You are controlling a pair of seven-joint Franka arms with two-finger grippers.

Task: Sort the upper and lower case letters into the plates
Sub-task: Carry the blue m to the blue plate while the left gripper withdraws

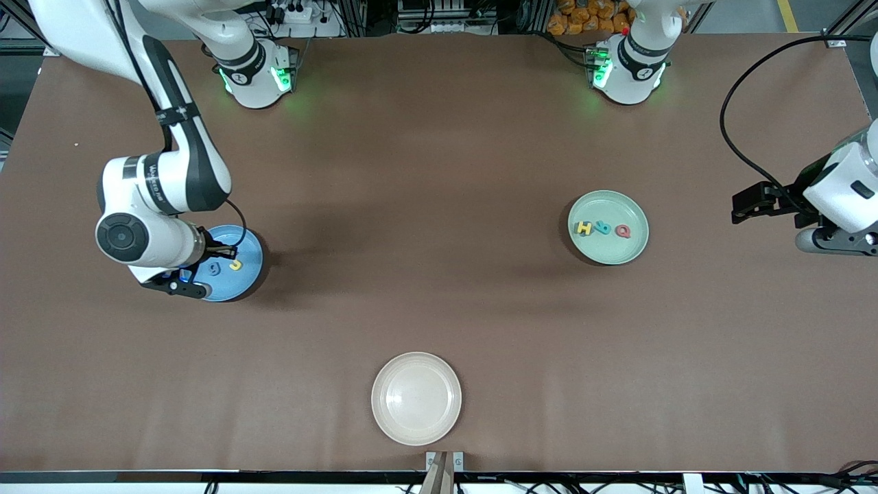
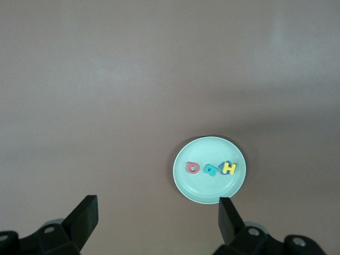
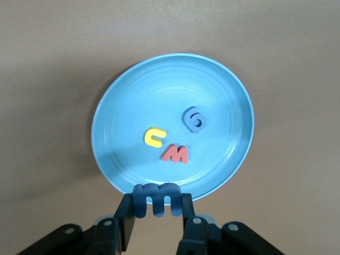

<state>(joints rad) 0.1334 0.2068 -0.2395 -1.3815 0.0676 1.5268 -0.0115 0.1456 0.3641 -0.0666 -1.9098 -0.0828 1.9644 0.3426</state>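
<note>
Overhead, right gripper (image 3: 157, 208) clamping a chunky dark-blue foam letter m (image 3: 156, 197) above the round blue plastic plate's (image 3: 223, 95) rim, left gripper (image 2: 158, 220) spread wide, waiting over bare brown tabletop (image 1: 425, 226).

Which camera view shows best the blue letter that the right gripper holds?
The right wrist view: the blue letter m is pinched in the right gripper over the blue plate. In the front view the arm hides it. The left wrist view misses it.

Arms: glossy white shells, black joint bands | bases: green-lit rings | cables: black, looped | right gripper (image 3: 158, 212): black fingers, silver screws
</note>
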